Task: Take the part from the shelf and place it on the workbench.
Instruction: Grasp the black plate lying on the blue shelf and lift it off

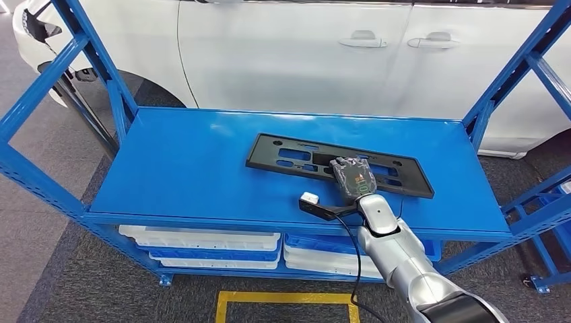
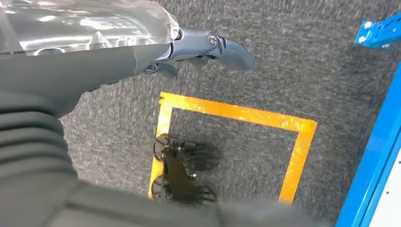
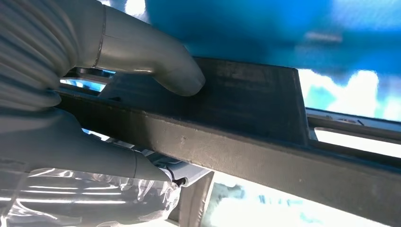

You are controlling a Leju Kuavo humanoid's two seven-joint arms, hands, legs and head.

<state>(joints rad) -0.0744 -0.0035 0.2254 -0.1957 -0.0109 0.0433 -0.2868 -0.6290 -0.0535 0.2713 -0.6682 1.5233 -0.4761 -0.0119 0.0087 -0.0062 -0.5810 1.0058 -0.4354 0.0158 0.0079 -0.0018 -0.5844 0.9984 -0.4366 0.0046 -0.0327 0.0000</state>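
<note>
I am looking down at a blue metal shelf (image 1: pixel 188 168) with a flat top deck and slanted blue frame posts at both ends. My right hand holds one thing up off the deck: a flat black part (image 1: pixel 296 156), long and rectangular with cut-out slots, set right of centre and angled slightly. Beneath the deck, a lower level carries stacked white trays (image 1: pixel 202 242). The shelf stands on grey carpet floor (image 2: pixel 293 61) marked with a yellow tape square (image 2: pixel 236 113).
</note>
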